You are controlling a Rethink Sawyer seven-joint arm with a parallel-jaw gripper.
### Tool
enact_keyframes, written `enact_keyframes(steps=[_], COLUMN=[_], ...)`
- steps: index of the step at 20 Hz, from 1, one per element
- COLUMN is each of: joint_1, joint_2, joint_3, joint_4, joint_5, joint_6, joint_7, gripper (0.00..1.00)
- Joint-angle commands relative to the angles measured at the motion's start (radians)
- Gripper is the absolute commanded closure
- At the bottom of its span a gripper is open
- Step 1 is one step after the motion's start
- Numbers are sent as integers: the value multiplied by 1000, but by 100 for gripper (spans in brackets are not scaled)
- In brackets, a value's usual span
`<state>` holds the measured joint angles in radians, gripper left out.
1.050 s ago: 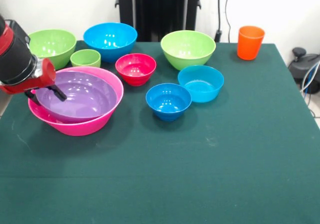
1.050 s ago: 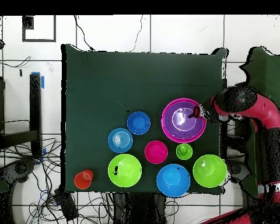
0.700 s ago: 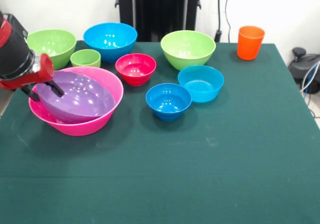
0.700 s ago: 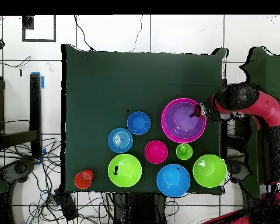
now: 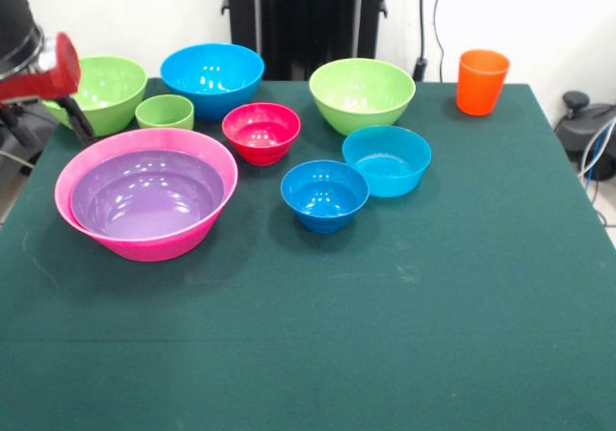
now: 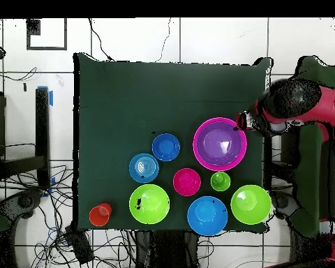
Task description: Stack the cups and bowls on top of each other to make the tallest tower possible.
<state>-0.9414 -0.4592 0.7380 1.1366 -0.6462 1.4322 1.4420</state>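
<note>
Now level and seated in the pink bowl, the purple bowl, no longer tilted and pinched at its rim; gripper risen clear, off beyond the pink rim. Fingers released, holding nothing. Purple bowl below and just inward of them; nearest loose pieces: lime-green cup and lime-green bowl close alongside

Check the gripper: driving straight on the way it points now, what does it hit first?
Probably the near rim of the pink bowl. The gripper points down, jaws open, and the overhead view puts it right at that rim. Depth is unclear, so it may land on the table beside it.
</note>
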Motion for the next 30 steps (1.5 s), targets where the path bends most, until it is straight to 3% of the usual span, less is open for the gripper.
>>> enact_keyframes(steps=[1, 10, 23, 24, 30], joint_1=[66, 52, 48, 47, 57], joint_2=[-85, -109, -113, -116, -120], joint_3=[-30, -32, -33, -33, -43], joint_4=[40, 144, 288, 298, 324], joint_5=[-66, -26, 17, 20, 7], joint_6=[81, -6, -153, -174, -280], joint_7=[-289, -220, -40, -35, 27], gripper=[0, 0, 0, 100, 100])
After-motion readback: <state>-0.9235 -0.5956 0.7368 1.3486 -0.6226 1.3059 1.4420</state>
